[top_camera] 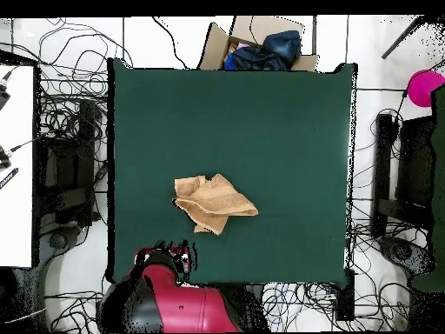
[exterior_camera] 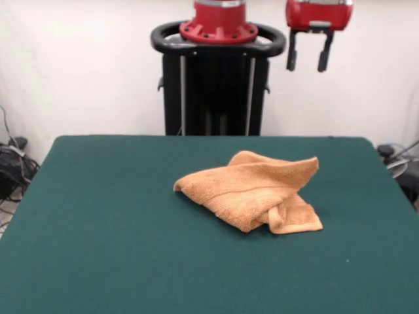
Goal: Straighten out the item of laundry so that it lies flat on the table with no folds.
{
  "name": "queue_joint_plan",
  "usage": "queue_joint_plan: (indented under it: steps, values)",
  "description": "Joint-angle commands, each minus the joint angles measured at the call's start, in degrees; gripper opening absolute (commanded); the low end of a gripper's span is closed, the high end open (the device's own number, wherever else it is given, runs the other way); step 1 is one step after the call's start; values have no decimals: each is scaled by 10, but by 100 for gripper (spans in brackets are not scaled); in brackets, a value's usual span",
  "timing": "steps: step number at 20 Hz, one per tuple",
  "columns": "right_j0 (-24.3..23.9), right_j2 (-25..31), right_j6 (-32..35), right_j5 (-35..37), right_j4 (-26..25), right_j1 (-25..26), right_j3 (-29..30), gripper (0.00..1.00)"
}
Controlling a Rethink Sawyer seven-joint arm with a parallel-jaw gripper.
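1. The towel (exterior_camera: 252, 193) lies crumpled a little off the middle of the green counter (exterior_camera: 98, 248), nearer the robot's edge in the overhead view, well clear of all four edges.
2. It is folded over itself: in the front view one layer rises in a soft ridge across the top, and a smaller flap sticks out flat at the lower right corner. From overhead it reads as an irregular bunch (top_camera: 213, 203) with one pointed corner.
3. The end effector (exterior_camera: 308, 60) hangs high above the far edge of the counter, well apart from the towel, its two dark fingers spread with clear space between them and nothing held.
4. Handling, as a judgement: terry cloth is light, soft and limp, so it will drape and drag rather than hold shape; the felt-like top likely grips it a bit, which helps a pulled layer unfold.
5. Best hold is probably an exposed corner or edge of the top layer, such as the protruding flap, pinching one layer only.
6. No flattening is done yet.
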State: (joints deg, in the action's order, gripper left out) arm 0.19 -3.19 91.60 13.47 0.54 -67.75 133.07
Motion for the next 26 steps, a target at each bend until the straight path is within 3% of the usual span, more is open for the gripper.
queue_joint_plan:
  steps: [1, 5, 12, 15, 20, 26]
  values:
    - [-14, 48, 121, -37, 25, 31, 55, 100]
    - [2, 35, 119, -20, 25, 29, 40, 100]
    - [-29, 62, 110, -67, 11, 43, 58, 100]
    - [-6, 41, 121, -67, 11, 42, 55, 100]
    - [-33, 66, 127, -119, 2, 58, 84, 100]
    - [-8, 38, 133, -126, 8, 55, 87, 100]
